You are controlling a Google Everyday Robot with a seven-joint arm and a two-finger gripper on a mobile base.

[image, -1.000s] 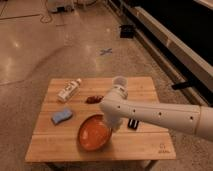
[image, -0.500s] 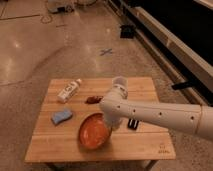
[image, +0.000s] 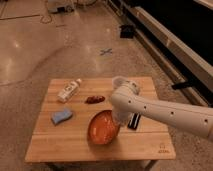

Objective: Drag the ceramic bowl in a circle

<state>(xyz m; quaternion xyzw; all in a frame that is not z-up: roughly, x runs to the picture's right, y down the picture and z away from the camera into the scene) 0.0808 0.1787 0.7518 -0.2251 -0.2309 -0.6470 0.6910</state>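
The ceramic bowl [image: 103,128] is orange-red and glossy and sits on the wooden table [image: 75,145], near the front middle. It looks tipped, with its right rim raised. My white arm reaches in from the right. The gripper [image: 120,120] is down at the bowl's right rim, touching it or just over it. The wrist hides the contact point.
A white bottle [image: 69,90] lies at the back left. A blue sponge [image: 61,117] is at the left. A dark red-brown item [image: 95,99] lies behind the bowl. A translucent cup [image: 120,82] stands behind the arm. A black object [image: 134,121] lies right of the gripper.
The bowl has shifted a little to the right with the gripper and now looks narrower, more tipped. The other items have not moved.
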